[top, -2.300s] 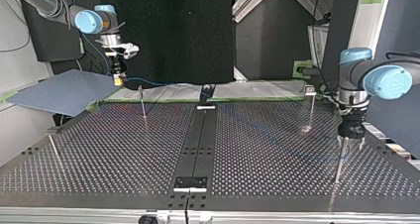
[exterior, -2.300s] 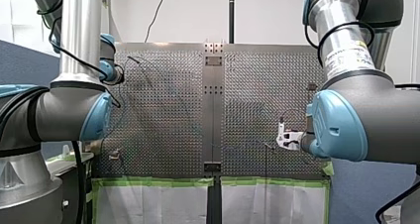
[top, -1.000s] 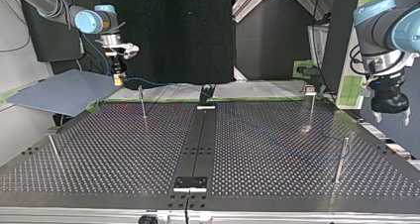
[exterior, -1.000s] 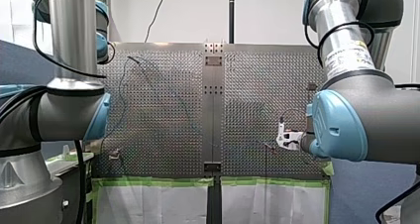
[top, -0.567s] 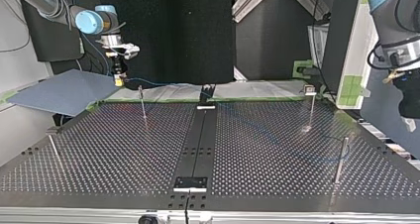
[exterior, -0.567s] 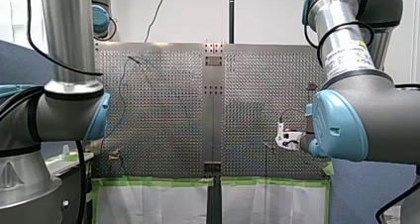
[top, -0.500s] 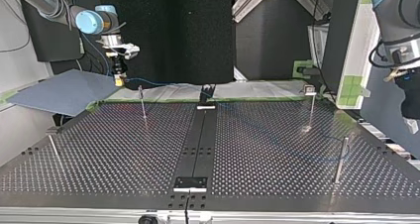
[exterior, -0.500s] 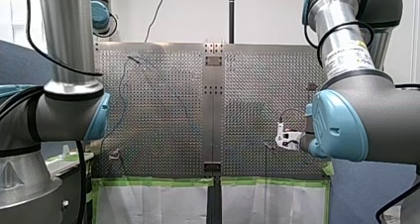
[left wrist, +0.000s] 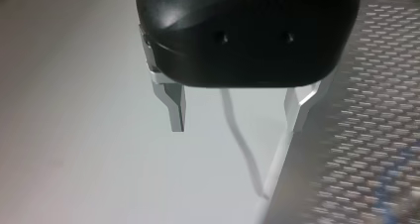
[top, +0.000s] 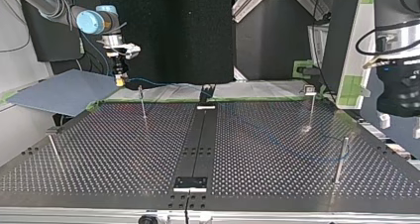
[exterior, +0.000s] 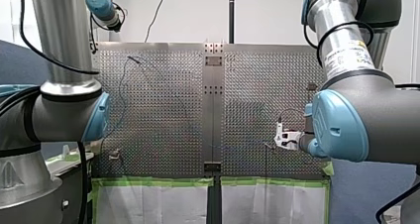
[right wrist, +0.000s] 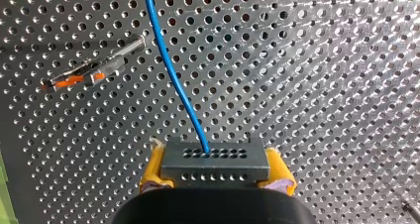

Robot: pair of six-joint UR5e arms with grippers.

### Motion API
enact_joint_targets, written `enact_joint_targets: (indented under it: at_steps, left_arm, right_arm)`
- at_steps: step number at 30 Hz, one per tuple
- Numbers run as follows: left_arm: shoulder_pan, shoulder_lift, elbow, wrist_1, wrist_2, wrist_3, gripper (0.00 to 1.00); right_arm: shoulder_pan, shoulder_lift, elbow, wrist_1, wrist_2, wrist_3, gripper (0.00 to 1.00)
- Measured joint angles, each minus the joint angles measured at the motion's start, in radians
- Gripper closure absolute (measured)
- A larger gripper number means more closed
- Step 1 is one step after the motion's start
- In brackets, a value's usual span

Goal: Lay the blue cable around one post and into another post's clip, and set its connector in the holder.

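Your left end effector (left wrist: 236, 127) is hanging open, empty, past the perforated counter's (left wrist: 376, 110) edge; your right end effector (right wrist: 215, 173) is clamping the blue cable's (right wrist: 171, 70) grey connector (right wrist: 215, 157).

Silver arms (exterior: 69, 40), blue joint caps (exterior: 337, 125), black cables (exterior: 344, 28) — left pincer (left wrist: 236, 129) black, metal-fingered.

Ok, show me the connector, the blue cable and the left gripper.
connector (right wrist: 214, 160): right wrist view, middle of its dark, holed face.
blue cable (right wrist: 172, 71): right wrist view, mid-run ahead of the connector.
left gripper (left wrist: 236, 127): left wrist view, midway between its open fingertips.
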Motion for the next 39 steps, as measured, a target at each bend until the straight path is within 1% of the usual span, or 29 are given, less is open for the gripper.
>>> enact_joint_targets:
  at_steps: [6, 8, 12, 16, 20, 23, 25, 29, 33, 36, 39]
  left_arm:
    - [-0.016, -0.055, -0.054, -0.056, -0.005, 0.057, 0.00]
    - [-0.017, -0.074, -0.065, -0.076, -0.004, 0.077, 0.00]
    - [-0.018, -0.088, -0.073, -0.111, 0.006, 0.111, 0.00]
    - [-0.017, -0.090, -0.074, -0.146, 0.035, 0.147, 0.00]
    - [-0.015, -0.091, -0.073, -0.188, 0.075, 0.188, 0.00]
    - [-0.015, -0.091, -0.071, -0.207, 0.103, 0.203, 0.00]
    - [-0.014, -0.091, -0.069, -0.203, 0.113, 0.200, 0.00]
    - [-0.016, -0.091, -0.053, -0.174, 0.127, 0.174, 0.00]
    - [-0.017, -0.091, -0.037, -0.140, 0.130, 0.141, 0.00]
    - [-0.017, -0.092, -0.033, -0.111, 0.131, 0.113, 0.00]
    - [-0.017, -0.099, -0.032, -0.086, 0.131, 0.095, 0.00]
  right_arm:
    - [0.000, 0.000, 0.000, 0.000, 0.000, 0.000, 1.00]
    - [0.001, 0.000, 0.000, 0.000, 0.000, 0.000, 1.00]
    - [0.003, 0.000, 0.000, 0.000, 0.000, 0.000, 1.00]
    - [0.005, 0.000, 0.000, 0.000, 0.000, -0.001, 1.00]
    - [0.008, 0.000, 0.000, -0.002, 0.001, -0.002, 1.00]
    - [0.008, 0.000, -0.001, -0.002, 0.001, -0.002, 1.00]
    - [0.008, 0.000, -0.002, -0.001, 0.002, -0.003, 1.00]
    - [0.008, 0.000, -0.004, -0.001, 0.003, -0.003, 1.00]
    - [0.011, 0.000, -0.007, 0.002, 0.002, -0.003, 1.00]
    - [0.012, 0.000, -0.008, 0.003, 0.003, -0.003, 1.00]
    - [0.013, 0.000, -0.008, 0.004, 0.003, -0.004, 1.00]
